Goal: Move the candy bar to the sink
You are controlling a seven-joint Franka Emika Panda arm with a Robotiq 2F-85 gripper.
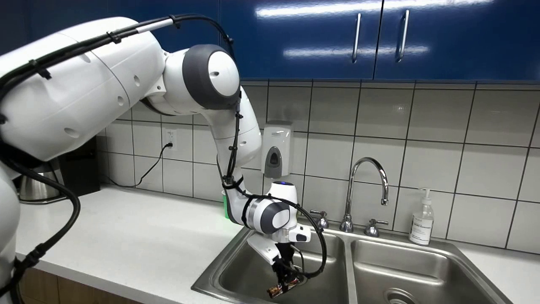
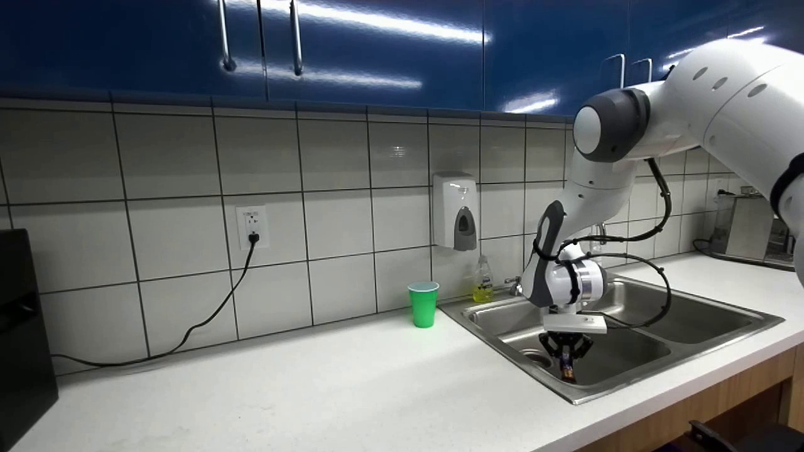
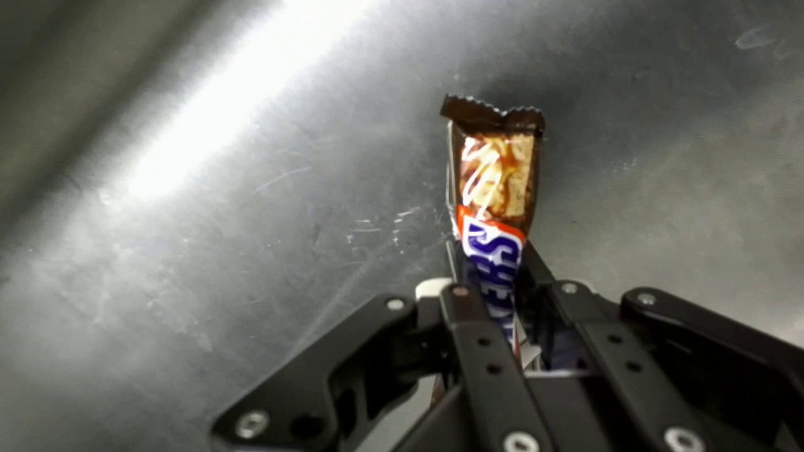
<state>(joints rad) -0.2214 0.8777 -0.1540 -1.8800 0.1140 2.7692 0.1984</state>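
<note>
My gripper (image 3: pixel 494 263) is clamped on the bar (image 3: pixel 496 172), over one basin of the sink (image 1: pixel 349 261). I should lower gently until it makes contact, release slowly, then retract vertically.

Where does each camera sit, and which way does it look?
An exterior view: outside the robot, facing the sink and tiled wall; the arm stretches in from the left edge.
An exterior view: outside, facing that wall over the counter; the arm stretches in from the right edge.
Wrist view: on the wrist, looking down into the sink; the tool shows, holding the candy bar.
Both exterior views share the sink, wall and soap dispenser.
</note>
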